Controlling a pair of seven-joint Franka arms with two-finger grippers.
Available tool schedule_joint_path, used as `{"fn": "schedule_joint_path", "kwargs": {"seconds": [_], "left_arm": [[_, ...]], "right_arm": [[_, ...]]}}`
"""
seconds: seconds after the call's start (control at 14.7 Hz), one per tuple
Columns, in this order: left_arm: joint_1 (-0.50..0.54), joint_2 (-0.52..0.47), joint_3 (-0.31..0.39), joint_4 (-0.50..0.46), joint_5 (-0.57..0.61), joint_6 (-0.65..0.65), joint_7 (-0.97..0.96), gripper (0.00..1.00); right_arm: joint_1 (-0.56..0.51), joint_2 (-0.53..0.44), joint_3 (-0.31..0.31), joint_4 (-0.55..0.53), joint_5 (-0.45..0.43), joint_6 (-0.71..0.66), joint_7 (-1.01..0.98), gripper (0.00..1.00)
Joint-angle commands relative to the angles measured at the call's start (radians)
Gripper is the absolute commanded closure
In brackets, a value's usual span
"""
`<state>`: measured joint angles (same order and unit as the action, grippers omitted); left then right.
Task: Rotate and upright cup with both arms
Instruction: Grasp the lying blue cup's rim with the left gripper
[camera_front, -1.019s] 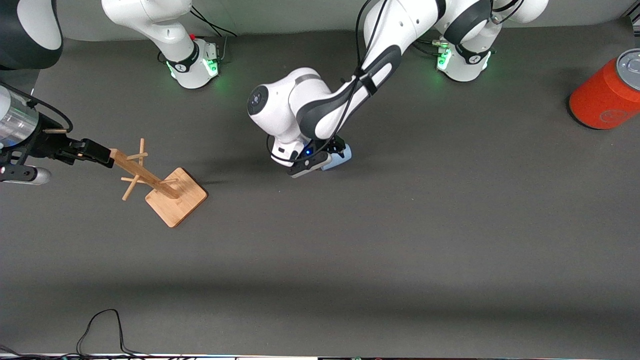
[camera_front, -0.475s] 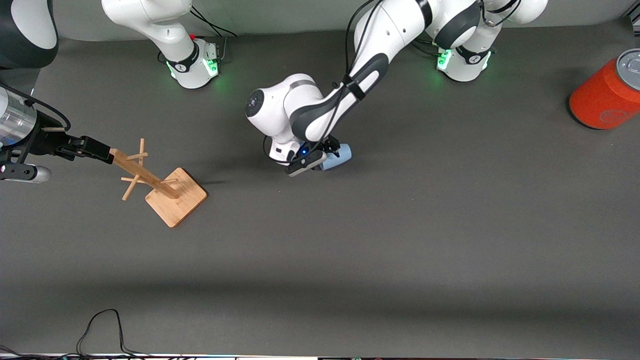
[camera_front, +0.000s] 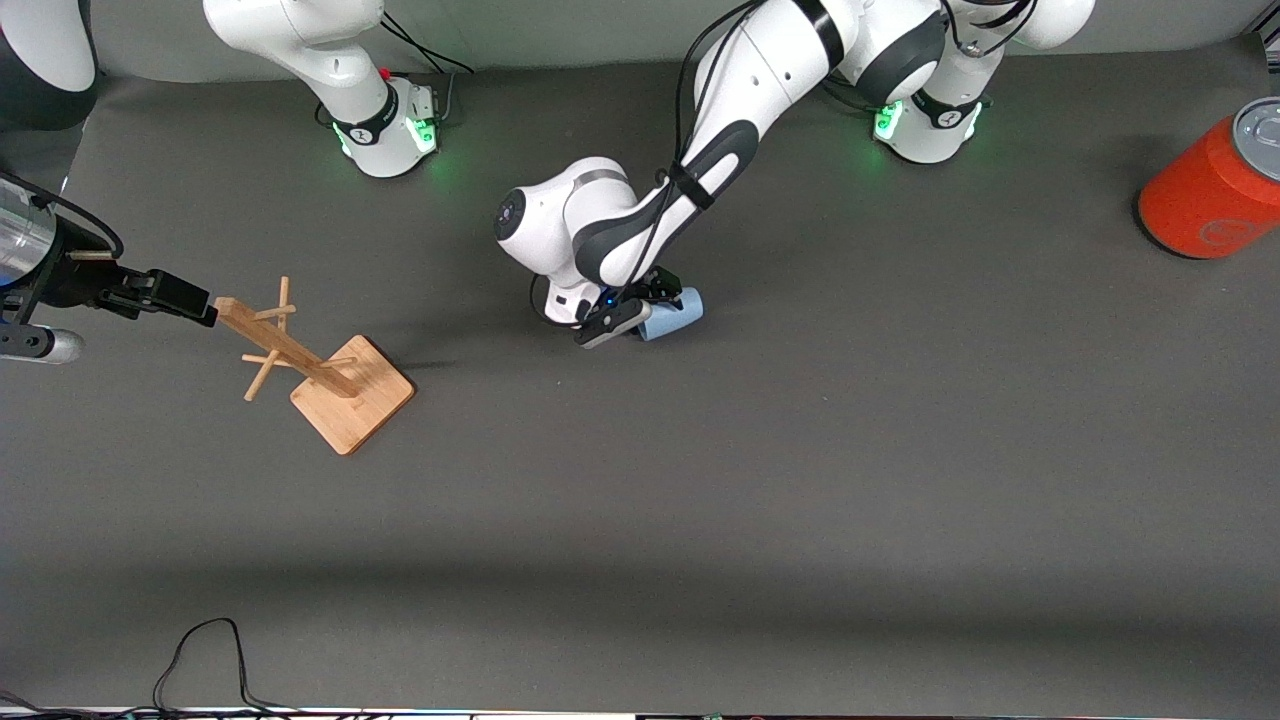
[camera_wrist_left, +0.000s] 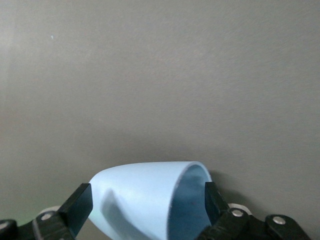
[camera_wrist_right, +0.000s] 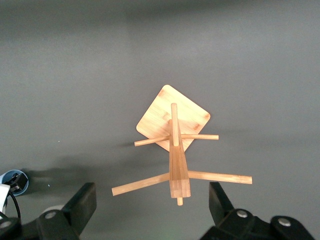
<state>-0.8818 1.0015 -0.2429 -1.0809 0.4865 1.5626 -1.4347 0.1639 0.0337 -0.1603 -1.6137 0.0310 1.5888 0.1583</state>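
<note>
Down low, the left gripper (camera_wrist_left: 145, 207) straddles the tipped cup (camera_wrist_left: 150, 197), fingers spread; no readable writing.

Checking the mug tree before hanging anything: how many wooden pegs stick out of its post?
6, as the right wrist view shows: two long pegs near the post's top, two shorter ones lower, nearer the square base, one pointing toward the base's far corner, and one with only its tip showing.

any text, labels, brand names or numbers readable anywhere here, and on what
None can be read.
orange can: a faint round mark on its side, too blurred to read.
arm bases: small marks on the black collars, too small to read.
cup, lying on its side between the left gripper fingers: plain, no print.
wooden rack, under the right gripper: plain, no print.
</note>
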Motion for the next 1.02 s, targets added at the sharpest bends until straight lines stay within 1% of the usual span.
{"fn": "schedule_joint_path", "kwargs": {"seconds": [0.0, 0.14, 0.54, 0.61, 0.68, 0.75, 0.95], "left_arm": [[-0.013, -0.021, 0.007, -0.007, 0.006, -0.058, -0.013, 0.00], [-0.013, -0.021, 0.005, -0.001, 0.006, -0.084, -0.013, 0.00], [-0.014, -0.027, 0.002, 0.002, 0.003, -0.104, -0.013, 0.00], [-0.013, -0.027, 0.002, 0.002, 0.001, -0.104, -0.013, 0.03], [-0.013, -0.027, 0.002, 0.004, 0.000, -0.104, -0.015, 0.12], [-0.013, -0.027, 0.001, 0.006, -0.005, -0.102, -0.015, 0.29], [-0.013, -0.027, 0.004, 0.013, -0.031, -0.102, -0.050, 0.73]], "right_arm": [[0.003, 0.014, -0.008, 0.028, 0.018, -0.020, -0.019, 0.00], [0.003, 0.014, -0.008, 0.028, 0.018, -0.024, -0.019, 0.00], [0.003, 0.014, -0.007, 0.028, 0.018, -0.024, -0.019, 0.00], [0.003, 0.014, -0.007, 0.028, 0.018, -0.024, -0.019, 0.00], [0.003, 0.014, -0.007, 0.028, 0.018, -0.024, -0.019, 0.00], [0.003, 0.014, -0.007, 0.028, 0.018, -0.024, -0.019, 0.00], [0.003, 0.014, -0.007, 0.028, 0.018, -0.024, -0.019, 0.00]]}}
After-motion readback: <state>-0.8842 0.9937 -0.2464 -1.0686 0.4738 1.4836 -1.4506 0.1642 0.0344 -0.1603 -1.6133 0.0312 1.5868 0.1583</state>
